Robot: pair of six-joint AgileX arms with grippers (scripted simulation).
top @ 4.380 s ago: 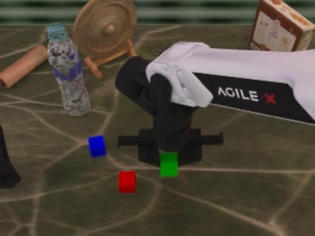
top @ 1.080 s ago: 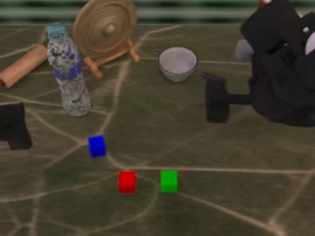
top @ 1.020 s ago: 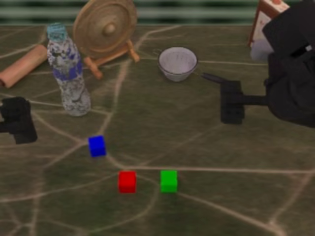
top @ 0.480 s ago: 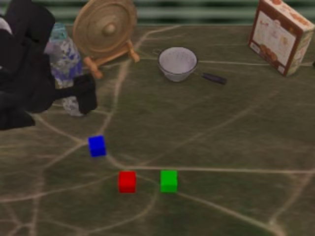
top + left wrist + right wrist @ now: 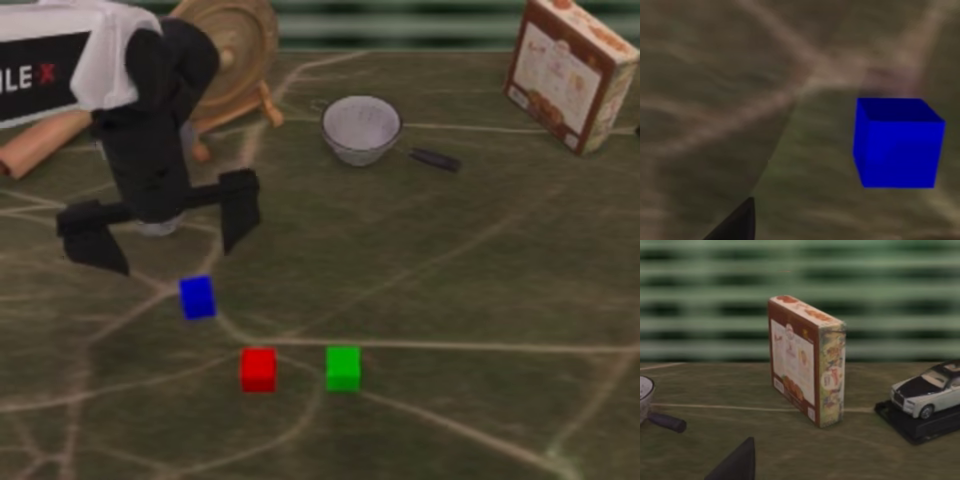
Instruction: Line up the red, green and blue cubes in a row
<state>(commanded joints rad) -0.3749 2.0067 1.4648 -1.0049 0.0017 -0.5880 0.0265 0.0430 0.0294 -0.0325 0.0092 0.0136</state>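
Note:
The blue cube (image 5: 197, 297) sits on the table left of centre. The red cube (image 5: 258, 369) and green cube (image 5: 343, 367) stand side by side nearer the front edge, a small gap between them. My left gripper (image 5: 165, 232) hovers just behind the blue cube, open wide, with nothing between its fingers. In the left wrist view the blue cube (image 5: 897, 142) lies close below, and one dark fingertip (image 5: 737, 222) shows. My right arm is out of the top view. Its wrist view shows one fingertip (image 5: 737, 462) and nothing held.
A wooden wheel on a stand (image 5: 235, 45) and a rolling pin (image 5: 40, 140) stand at the back left. A grey strainer bowl (image 5: 361, 128) sits at back centre, and a printed box (image 5: 572, 72) at back right. Beside the box (image 5: 807, 360) stands a toy car (image 5: 927, 392).
My right arm let go of the green cube beside the red one and withdrew out of view. My left arm swung in from the left edge to above the blue cube.

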